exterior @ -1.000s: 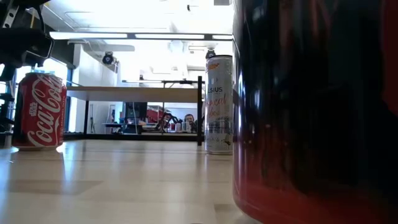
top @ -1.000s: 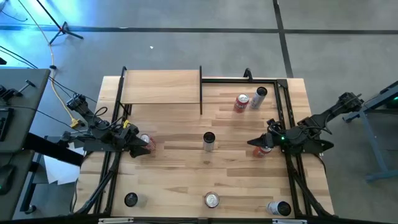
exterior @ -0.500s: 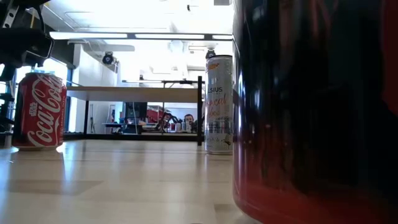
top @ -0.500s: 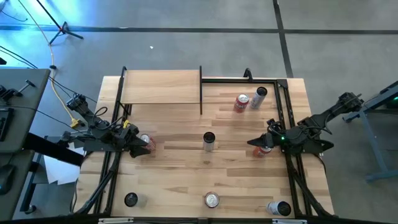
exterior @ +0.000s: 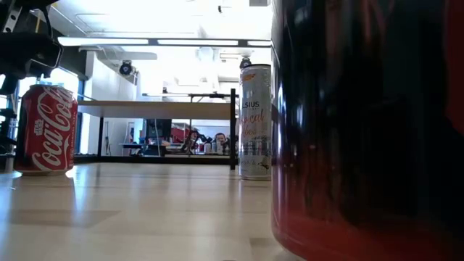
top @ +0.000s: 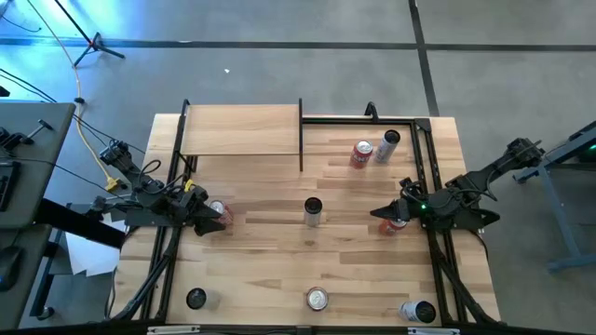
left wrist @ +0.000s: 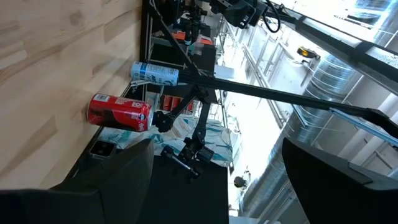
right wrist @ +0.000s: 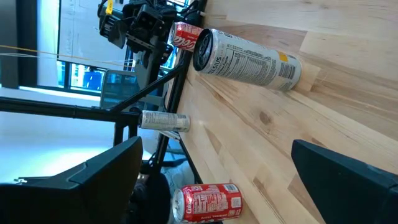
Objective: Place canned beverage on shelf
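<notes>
Coke can (top: 217, 210) stands upright at 9 o'clock on the tabletop (top: 279, 270), not on the shelf (top: 242, 130), which sits at 11 o'clock with its board bare. This can is my pick for the task's beverage, since it is the one closest to a working gripper.

The left gripper (top: 222, 220) is up higher than the can, tips over it or off to its side; the high view can't settle which. In the left wrist view its fingers (left wrist: 118, 180) are spread and nothing sits between them, so no grip yet.

Step in hand, as I judge it: approach/pre-grasp, can not picked up, nothing shelved.

Next move calls for:
- getting the spread jaws either side of the can body
- pinching it upright
- lifting clear of the tabletop
- carrying toward 11–12 o'clock, up over the shelf's black posts (top: 301, 135), and setting it down on the board

The right gripper (top: 380, 216) is at 3 o'clock, fingers (right wrist: 93, 180) spread wide and holding nothing, with a red can (top: 399, 223) just beside it. It could equally be lining up on that one; can't tell which arm goes first.

A tall Celsius can (top: 313, 212) stands at centre between the two grippers. Other cans:
- two at 1 o'clock
- three along the 6 o'clock edge, one of which fills the low view up close
</notes>
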Robot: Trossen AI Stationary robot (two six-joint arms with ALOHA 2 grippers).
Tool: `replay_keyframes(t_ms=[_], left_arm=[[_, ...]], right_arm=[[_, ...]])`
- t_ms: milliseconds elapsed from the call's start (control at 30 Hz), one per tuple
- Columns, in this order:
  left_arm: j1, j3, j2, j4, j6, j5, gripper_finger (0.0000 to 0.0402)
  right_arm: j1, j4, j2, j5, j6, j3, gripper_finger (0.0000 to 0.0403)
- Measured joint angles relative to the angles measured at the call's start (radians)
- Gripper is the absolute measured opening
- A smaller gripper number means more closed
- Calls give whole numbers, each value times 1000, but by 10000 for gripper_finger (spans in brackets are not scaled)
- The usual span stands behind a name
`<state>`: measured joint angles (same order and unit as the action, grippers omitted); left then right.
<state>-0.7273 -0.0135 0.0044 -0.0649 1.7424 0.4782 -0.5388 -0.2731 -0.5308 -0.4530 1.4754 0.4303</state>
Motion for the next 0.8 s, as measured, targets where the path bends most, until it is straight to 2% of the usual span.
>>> replay_keyframes(t_ms=[533, 667, 800], left_arm=[[0, 0, 0, 0, 0, 1, 330], [0, 0, 0, 0, -10, 48, 330], [0, 0, 5, -1, -90, 101, 330]], right_arm=[[0, 0, 0, 0, 0, 0, 400], [0, 0, 0, 0, 0, 0, 400], [0, 0, 0, 0, 0, 0, 400]])
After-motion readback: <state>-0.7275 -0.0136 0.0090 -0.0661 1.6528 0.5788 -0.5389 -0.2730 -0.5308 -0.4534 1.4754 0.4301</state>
